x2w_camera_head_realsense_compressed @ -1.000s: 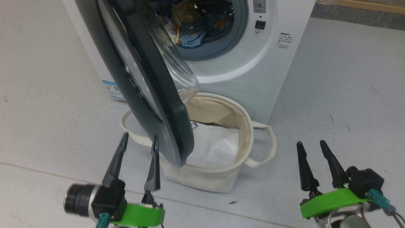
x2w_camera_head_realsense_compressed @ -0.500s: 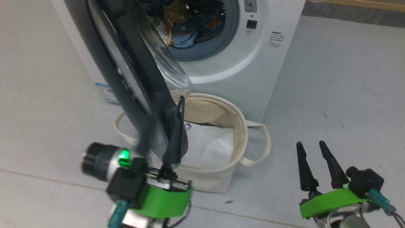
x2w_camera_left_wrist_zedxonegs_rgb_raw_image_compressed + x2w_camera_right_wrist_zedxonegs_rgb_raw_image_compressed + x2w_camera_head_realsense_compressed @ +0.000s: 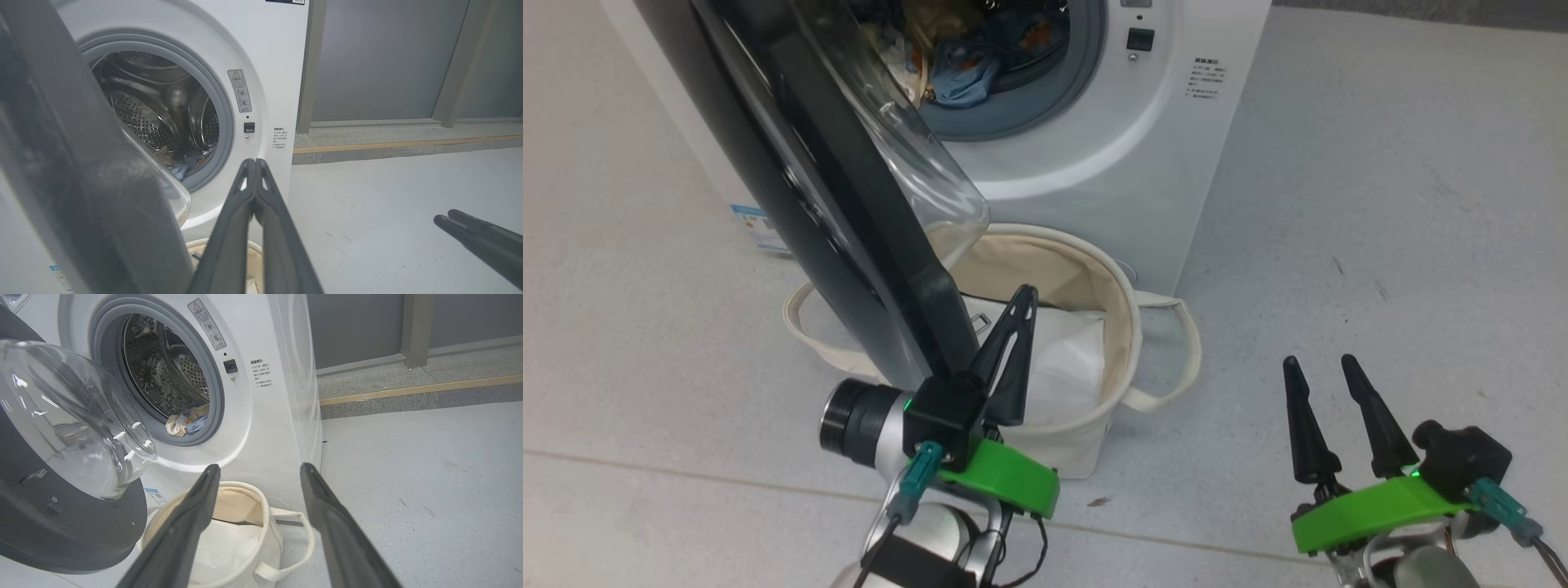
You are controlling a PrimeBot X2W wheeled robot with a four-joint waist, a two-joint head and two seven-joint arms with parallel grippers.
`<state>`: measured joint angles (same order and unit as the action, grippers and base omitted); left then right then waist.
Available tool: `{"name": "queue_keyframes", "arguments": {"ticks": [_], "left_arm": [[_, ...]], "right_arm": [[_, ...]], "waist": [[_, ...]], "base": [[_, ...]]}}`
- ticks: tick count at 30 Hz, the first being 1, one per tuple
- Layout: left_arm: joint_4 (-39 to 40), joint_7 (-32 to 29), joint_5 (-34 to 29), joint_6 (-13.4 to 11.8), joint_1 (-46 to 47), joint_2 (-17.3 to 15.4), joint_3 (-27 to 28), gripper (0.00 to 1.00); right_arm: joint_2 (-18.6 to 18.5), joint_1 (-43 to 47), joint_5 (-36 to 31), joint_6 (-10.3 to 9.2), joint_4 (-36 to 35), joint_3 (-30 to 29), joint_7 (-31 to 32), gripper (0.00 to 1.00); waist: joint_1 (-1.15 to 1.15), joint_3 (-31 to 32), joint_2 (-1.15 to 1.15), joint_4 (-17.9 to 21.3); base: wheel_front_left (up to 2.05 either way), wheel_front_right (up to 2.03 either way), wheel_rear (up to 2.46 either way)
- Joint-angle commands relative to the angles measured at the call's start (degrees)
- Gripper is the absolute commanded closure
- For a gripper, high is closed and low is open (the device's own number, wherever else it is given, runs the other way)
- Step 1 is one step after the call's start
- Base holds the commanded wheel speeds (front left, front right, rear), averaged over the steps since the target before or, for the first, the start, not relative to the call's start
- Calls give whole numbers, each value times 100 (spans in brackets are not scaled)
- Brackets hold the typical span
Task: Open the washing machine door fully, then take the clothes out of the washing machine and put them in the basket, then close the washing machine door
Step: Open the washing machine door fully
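Black door [image 3: 849,204] rim hangs part-open, swung out left, its low edge over the left half of the basket [image 3: 1129,327]. You have the left gripper [image 3: 1027,296] pinched shut on nothing, fingers together like one probe. It sits just right of the rim's inner face, above the basket. My read: closed like that, it can shove the door wider to the left without snagging. Can't tell if it touches the rim.

Right gripper [image 3: 1316,361] is spread wide, empty, near right, well apart from everything.

Clothes [image 3: 956,73] sit inside the machine [image 3: 1094,155], at the low front lip of its opening. The basket holds a white sheet [image 3: 1070,367].

Watch edges: the glass dome [image 3: 907,163] juts toward the opening and the rim overhangs the basket. I'd call the drop path cramped until the door goes fully wide. Floor [image 3: 1380,204] on the right gives you room.
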<state>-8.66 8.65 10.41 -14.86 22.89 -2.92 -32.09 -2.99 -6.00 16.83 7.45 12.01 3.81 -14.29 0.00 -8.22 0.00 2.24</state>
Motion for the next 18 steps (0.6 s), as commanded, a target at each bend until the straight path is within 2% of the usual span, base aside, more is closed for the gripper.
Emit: {"name": "queue_keyframes", "arguments": {"ticks": [1,9,18], "left_arm": [[101,10,22,-76,266,3,156,100],[-209,230,137,-549,339,3,181,100],[18,351,353,-885,-46,-16,407,100]], "right_arm": [[11,-235,37,3,-160,150,-71,0],[12,-314,58,3,-178,125,-71,0],[12,-308,13,3,-95,96,-71,0]], "waist": [[0,-37,0,-3],[0,-182,0,-177],[0,-205,0,-736]], "base": [[0,0,0],[0,0,0],[0,0,0]]}}
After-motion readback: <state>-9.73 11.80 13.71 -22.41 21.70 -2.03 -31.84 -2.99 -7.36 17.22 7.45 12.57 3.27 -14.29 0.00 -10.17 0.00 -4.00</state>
